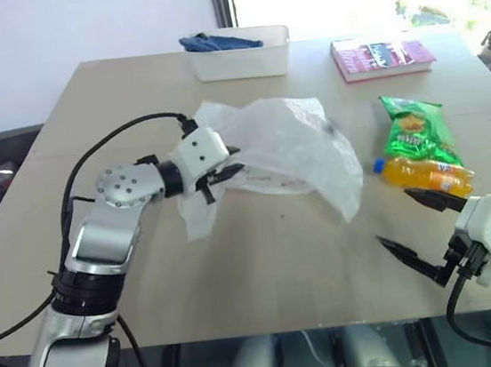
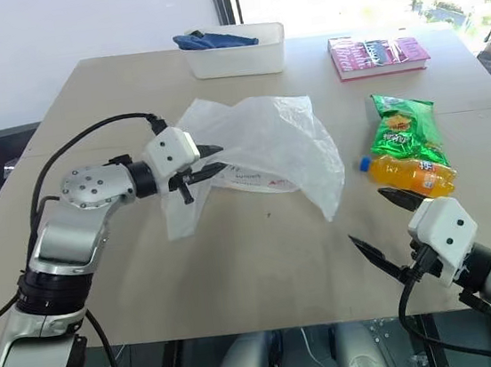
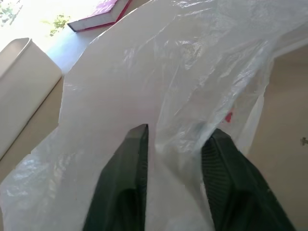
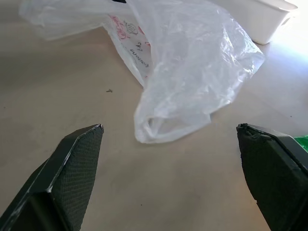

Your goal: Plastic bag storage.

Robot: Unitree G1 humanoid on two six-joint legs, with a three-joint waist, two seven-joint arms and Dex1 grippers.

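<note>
The plastic bag (image 1: 287, 142) is a thin, crinkly white film with red print, lying crumpled in the middle of the table. Its left part is raised off the tabletop. My left gripper (image 1: 221, 170) is at the bag's left edge, and a fold of film is bunched between its narrowly spaced fingers (image 3: 137, 159). My right gripper (image 1: 396, 217) hovers open over the table's near right corner. It is clear of the bag and points toward the bag's drooping right end (image 4: 192, 67), with nothing between its fingers.
A white tray (image 1: 253, 62) holding a blue cloth (image 1: 219, 41) stands at the table's far edge. A pink book (image 1: 382, 55) lies at the back right. A green chip packet (image 1: 414, 131) and an orange bottle (image 1: 424, 175) lie just beyond my right gripper.
</note>
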